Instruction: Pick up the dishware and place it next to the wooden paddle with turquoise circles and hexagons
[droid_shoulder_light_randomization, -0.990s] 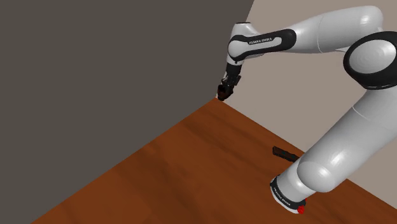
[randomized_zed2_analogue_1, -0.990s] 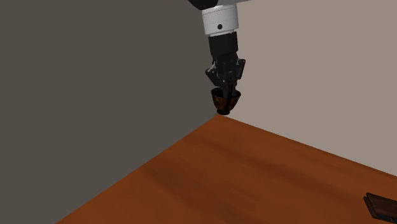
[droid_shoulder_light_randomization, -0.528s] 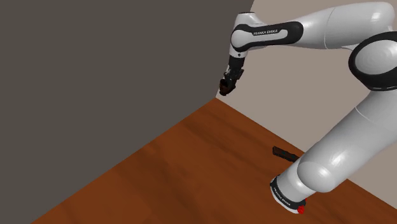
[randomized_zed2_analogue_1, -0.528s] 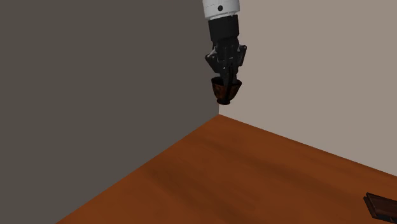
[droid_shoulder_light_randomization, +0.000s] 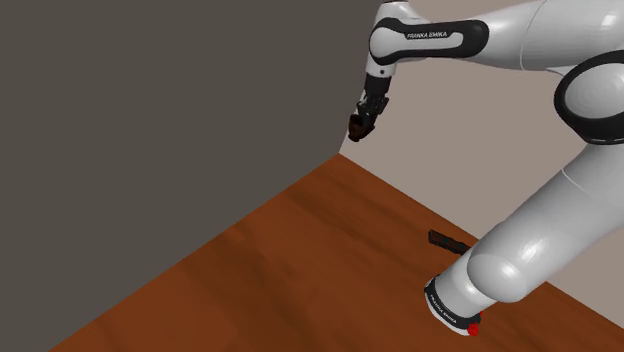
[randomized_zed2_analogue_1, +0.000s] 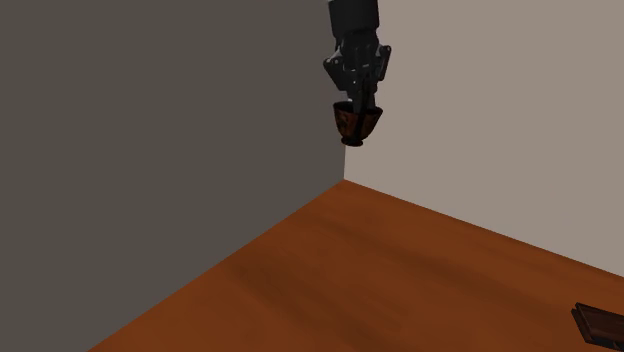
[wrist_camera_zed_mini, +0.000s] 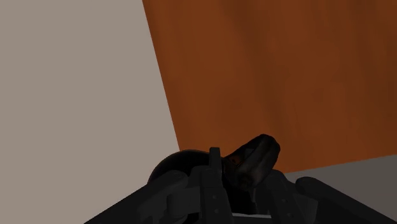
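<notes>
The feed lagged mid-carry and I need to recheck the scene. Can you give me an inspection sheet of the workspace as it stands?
Surface: reddish-brown wooden surface, meeting two walls at a corner.
Job's things: small dark brown cup, in the air above that corner; dark flat rectangular object, possibly the paddle, lying on the surface away from the corner, pattern not discernible.
Clutter: nothing seen.
End effector: black end effector, shut on the cup.
Cables: nothing seen.
Surroundings: dark grey wall; beige wall.

One dark cup (randomized_zed2_analogue_1: 355, 123), one flat dark slab (droid_shoulder_light_randomization: 448, 241), one white arm (droid_shoulder_light_randomization: 545, 200) and one wooden surface (droid_shoulder_light_randomization: 300, 260).
</notes>
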